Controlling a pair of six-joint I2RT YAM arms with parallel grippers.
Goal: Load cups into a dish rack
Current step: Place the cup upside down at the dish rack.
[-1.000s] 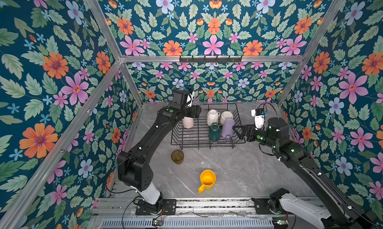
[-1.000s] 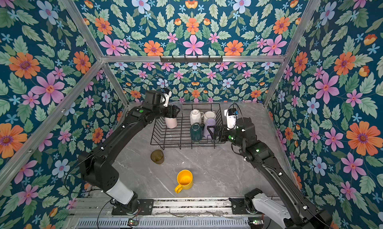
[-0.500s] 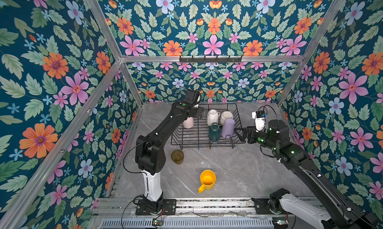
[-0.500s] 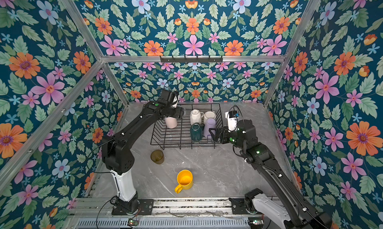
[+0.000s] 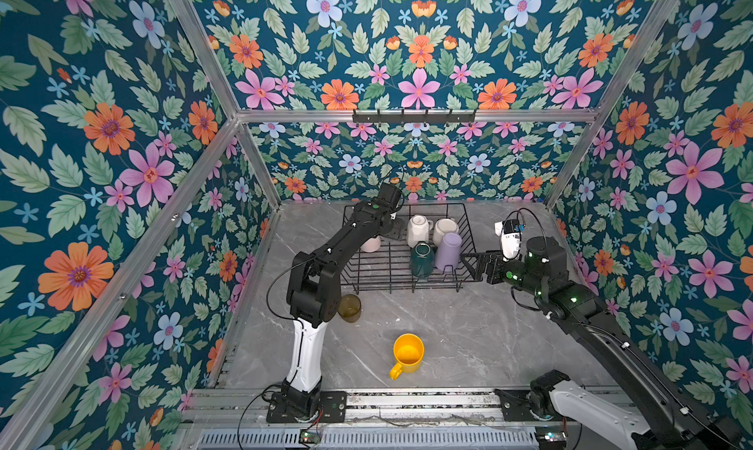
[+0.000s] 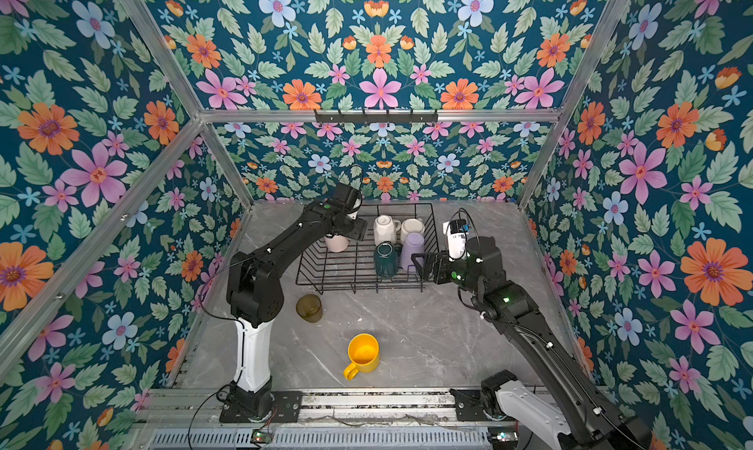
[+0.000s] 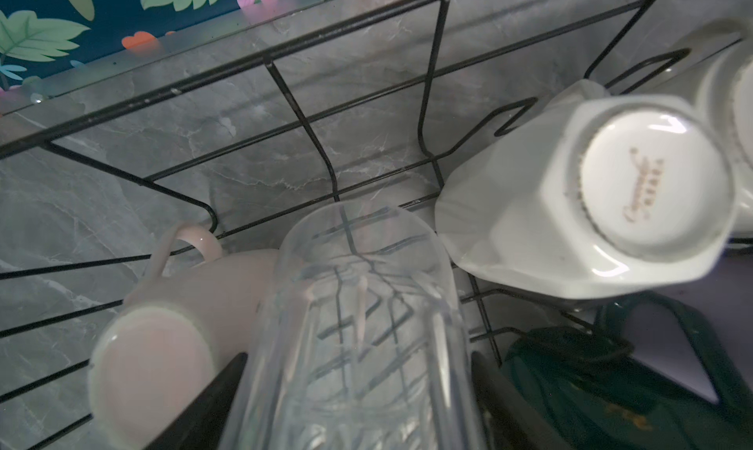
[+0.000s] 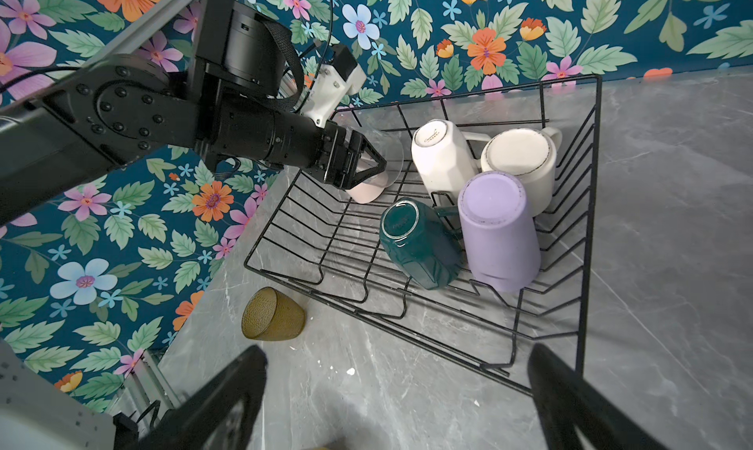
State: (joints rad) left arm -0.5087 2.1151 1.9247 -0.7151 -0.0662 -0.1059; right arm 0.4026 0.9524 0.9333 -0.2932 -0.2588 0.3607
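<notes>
Jaws of the left arm [image 5: 342, 244] are gripping a clear glass [image 7: 358, 325], its long axis pointing down into the far left corner of the rack [image 5: 444, 204] beside the pink mug [image 7: 163, 346], while jaws of the right arm [image 5: 542, 264] are hanging wide open off the rack's right wall.

The left arm stretches forward, left end effector [image 8: 373, 164] gripping (fingers partly apart); the right arm angles inward, right end effector [image 5: 468, 266] spread wide.
</notes>
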